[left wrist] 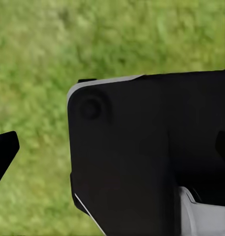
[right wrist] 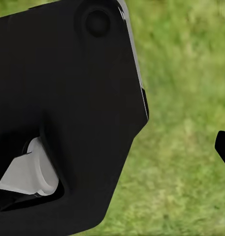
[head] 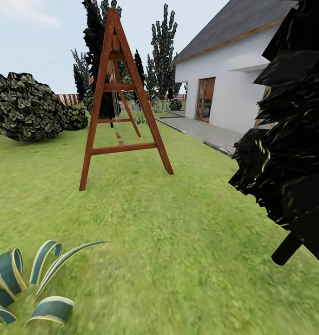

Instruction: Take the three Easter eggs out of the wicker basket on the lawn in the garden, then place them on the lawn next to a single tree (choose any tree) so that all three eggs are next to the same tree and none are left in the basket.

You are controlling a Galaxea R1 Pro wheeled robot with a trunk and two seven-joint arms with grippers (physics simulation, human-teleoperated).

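The robot seems on its way over the lawn (head: 178, 242), searching for the basket; next it must find it. Its fingers are open.

left wrist: black housing (left wrist: 142, 152) | right wrist: black housing (right wrist: 63, 108)

wooden swing frame (head: 120, 97), white house (head: 234, 79), shrub (head: 24, 107)
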